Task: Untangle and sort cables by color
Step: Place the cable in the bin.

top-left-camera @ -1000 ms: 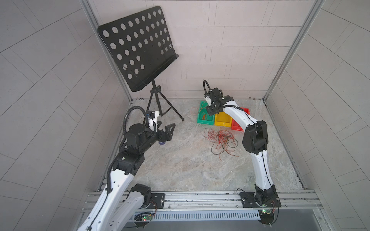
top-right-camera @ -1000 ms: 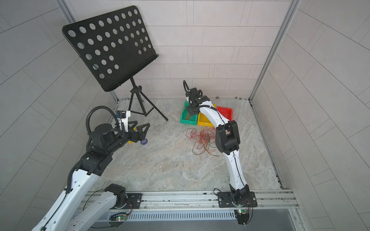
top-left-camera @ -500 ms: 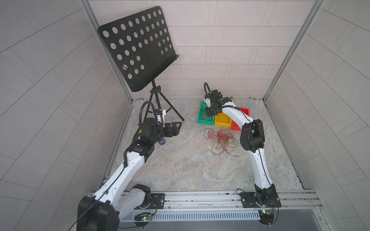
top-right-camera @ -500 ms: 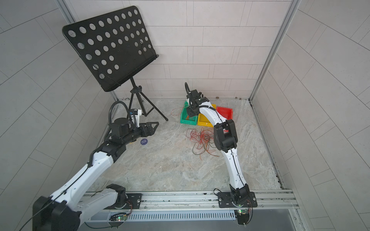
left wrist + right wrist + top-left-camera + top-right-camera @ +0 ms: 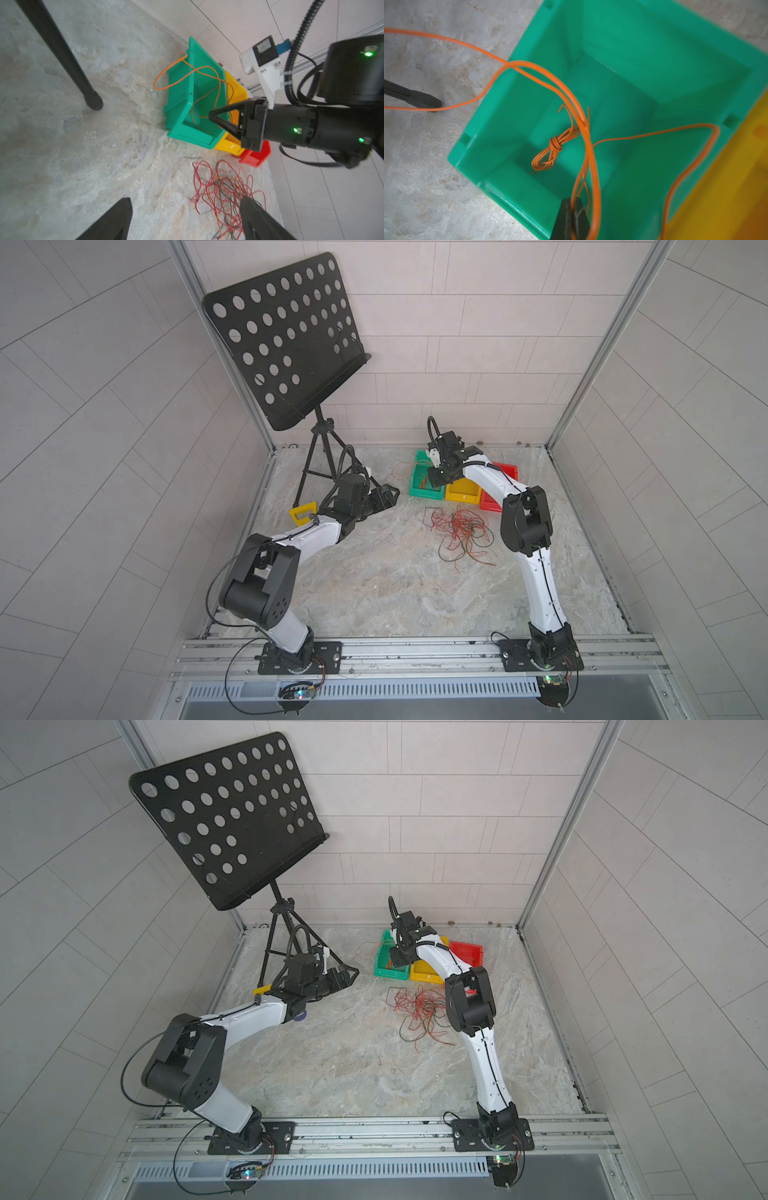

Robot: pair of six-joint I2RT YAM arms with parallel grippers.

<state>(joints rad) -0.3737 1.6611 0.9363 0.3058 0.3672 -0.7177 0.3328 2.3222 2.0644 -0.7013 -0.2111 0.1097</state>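
A tangle of red, orange and black cables [image 5: 457, 535] [image 5: 419, 1011] [image 5: 224, 187] lies on the floor in front of three bins. My right gripper [image 5: 435, 480] [image 5: 397, 959] [image 5: 572, 200] hangs over the green bin [image 5: 417, 489] [image 5: 508, 104], shut on a long orange cable [image 5: 593, 166] [image 5: 166, 72] that loops out over the bin's rim onto the floor. A small knotted orange bundle [image 5: 554, 145] lies on the bin's bottom. My left gripper [image 5: 390, 493] [image 5: 351, 973] [image 5: 185, 202] is open and holds nothing, left of the tangle and pointing toward the bins.
A yellow bin [image 5: 461, 489] and a red bin [image 5: 509, 468] stand to the right of the green one, against the back wall. A black music stand [image 5: 286, 339] on a tripod stands at the back left, one leg [image 5: 91, 101] near the green bin. A yellow frame [image 5: 302, 512] lies beside my left arm.
My left arm has stretched forward and down from the left wall toward the bins, its gripper still open. The right gripper has stayed over the green bin with the orange cable.
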